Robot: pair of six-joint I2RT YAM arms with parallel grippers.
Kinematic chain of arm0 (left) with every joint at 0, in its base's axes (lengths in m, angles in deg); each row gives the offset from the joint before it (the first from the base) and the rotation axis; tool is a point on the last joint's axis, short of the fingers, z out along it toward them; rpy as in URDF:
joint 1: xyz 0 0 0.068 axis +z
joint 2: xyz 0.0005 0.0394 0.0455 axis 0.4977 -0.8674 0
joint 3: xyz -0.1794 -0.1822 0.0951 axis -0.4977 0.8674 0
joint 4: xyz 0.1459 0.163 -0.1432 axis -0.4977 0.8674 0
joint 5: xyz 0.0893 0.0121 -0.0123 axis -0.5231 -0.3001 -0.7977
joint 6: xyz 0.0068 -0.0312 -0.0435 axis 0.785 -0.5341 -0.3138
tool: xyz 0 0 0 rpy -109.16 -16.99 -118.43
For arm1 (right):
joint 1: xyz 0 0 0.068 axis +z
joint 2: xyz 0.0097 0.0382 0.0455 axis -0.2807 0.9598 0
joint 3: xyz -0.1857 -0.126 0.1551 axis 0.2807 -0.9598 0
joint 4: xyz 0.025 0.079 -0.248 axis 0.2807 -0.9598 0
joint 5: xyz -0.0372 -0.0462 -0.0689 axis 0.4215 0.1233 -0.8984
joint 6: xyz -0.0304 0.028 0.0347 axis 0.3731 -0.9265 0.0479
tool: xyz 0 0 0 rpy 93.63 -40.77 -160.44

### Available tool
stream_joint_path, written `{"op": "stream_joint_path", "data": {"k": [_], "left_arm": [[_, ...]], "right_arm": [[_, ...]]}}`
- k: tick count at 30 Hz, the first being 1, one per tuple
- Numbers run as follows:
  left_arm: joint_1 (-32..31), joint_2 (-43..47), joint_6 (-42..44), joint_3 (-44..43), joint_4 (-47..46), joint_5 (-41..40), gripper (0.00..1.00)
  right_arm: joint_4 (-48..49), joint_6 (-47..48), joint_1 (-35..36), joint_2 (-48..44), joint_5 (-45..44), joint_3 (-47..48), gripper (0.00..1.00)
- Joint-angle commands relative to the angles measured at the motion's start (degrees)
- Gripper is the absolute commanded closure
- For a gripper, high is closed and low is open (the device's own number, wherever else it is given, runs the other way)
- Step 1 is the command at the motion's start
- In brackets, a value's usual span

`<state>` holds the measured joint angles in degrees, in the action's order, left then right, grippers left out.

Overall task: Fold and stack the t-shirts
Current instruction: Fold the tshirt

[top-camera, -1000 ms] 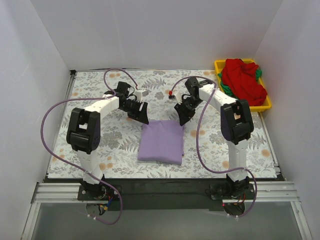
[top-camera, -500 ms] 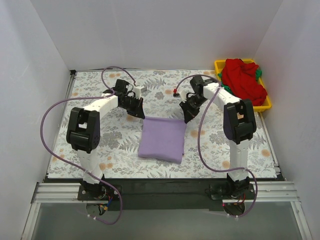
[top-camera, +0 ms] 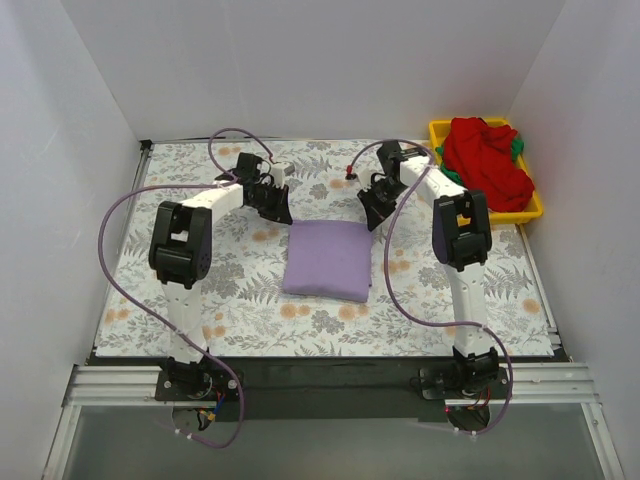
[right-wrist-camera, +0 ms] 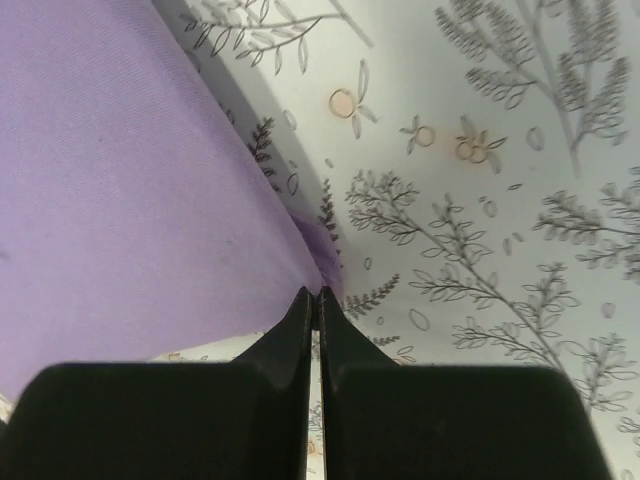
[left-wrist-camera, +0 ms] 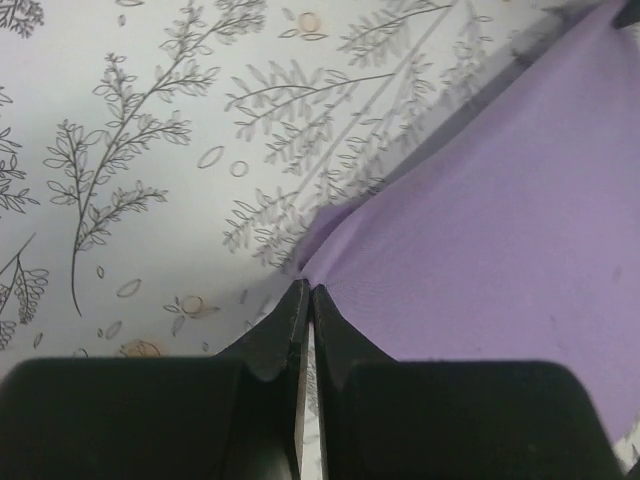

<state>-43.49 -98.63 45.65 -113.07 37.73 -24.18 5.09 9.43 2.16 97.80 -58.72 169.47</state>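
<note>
A lavender-purple t-shirt [top-camera: 328,262], folded into a rectangle, lies in the middle of the table. My left gripper [top-camera: 284,216] is at its far left corner and my right gripper [top-camera: 372,222] at its far right corner. In the left wrist view the purple cloth [left-wrist-camera: 500,200] runs taut to the closed tips of the left gripper [left-wrist-camera: 307,292]. In the right wrist view the shirt's corner [right-wrist-camera: 120,180] meets the closed tips of the right gripper [right-wrist-camera: 313,294]. A red t-shirt [top-camera: 487,160] lies crumpled over a green one [top-camera: 516,147] at the back right.
The red and green shirts sit in a yellow tray [top-camera: 535,210] by the right wall. A floral-patterned cloth [top-camera: 200,290] covers the table. White walls close off the left, back and right. Purple cables loop from both arms.
Both grippers have shut on the far corners of the lavender shirt. They have drawn it away from the arm bases, toward the back of the table.
</note>
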Motion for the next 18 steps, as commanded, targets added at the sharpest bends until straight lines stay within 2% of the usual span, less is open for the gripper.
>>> {"op": "stream_joint_path", "data": {"k": [1,2,3,4,5,6,7,8,10,11,13,14,16,18], "left_arm": [[1.2,-1.9,-1.2,-3.3,-2.1,-4.7,1.00],[1.3,-2.2,-2.5,-4.0,-2.0,-4.7,0.98],[1.6,-1.8,-3.2,-4.9,-1.9,-4.4,0.83],[1.9,-0.9,-3.5,-4.7,-1.7,-1.8,0.76],[2.0,0.3,-4.1,-4.1,-1.8,-0.8,0.69],[2.1,4.0,-5.3,-3.2,-2.0,0.0,0.65],[2.0,6.1,-6.2,-1.1,-2.0,2.4,0.50],[2.0,8.4,-6.8,-0.1,-1.5,3.9,0.45],[2.0,15.3,-9.3,3.9,-0.6,9.4,0.38],[2.0,17.6,-10.6,5.9,-0.3,12.0,0.37],[1.7,23.8,-16.3,13.8,-0.5,15.7,0.34],[1.1,25.6,-18.8,16.6,-1.8,20.7,0.34],[-0.5,30.5,-26.0,23.1,-4.4,23.4,0.34],[-3.2,34.8,-31.0,32.4,-12.4,25.8,0.34]], "right_arm": [[-0.3,-1.3,-0.6,0.6,-4.2,4.9,0.99],[-0.3,-1.5,-0.6,0.3,-4.3,5.1,0.99],[-0.4,-1.6,-0.6,0.0,-4.2,5.2,0.94],[-0.4,-1.6,-0.5,-1.7,-4.1,4.9,0.85],[-0.5,-1.7,-0.8,-2.9,-4.1,4.6,0.69],[-0.5,-1.9,-1.0,-4.3,-3.4,4.1,0.61],[-0.5,-2.5,-1.1,-7.6,-2.4,3.0,0.48],[-0.4,-3.0,-1.6,-9.7,-0.9,2.0,0.41],[-0.5,-4.9,-1.7,-16.0,4.3,-1.1,0.28],[-0.4,-6.1,-1.7,-18.2,7.0,-6.4,0.23],[-0.2,-8.2,-1.5,-23.9,17.2,-13.1,0.19],[0.3,-10.5,-1.0,-25.3,24.3,-19.4,0.19],[1.4,-12.9,-0.4,-28.0,30.8,-26.1,0.16],[4.4,-16.5,1.5,-28.8,36.0,-32.6,0.15]]}}
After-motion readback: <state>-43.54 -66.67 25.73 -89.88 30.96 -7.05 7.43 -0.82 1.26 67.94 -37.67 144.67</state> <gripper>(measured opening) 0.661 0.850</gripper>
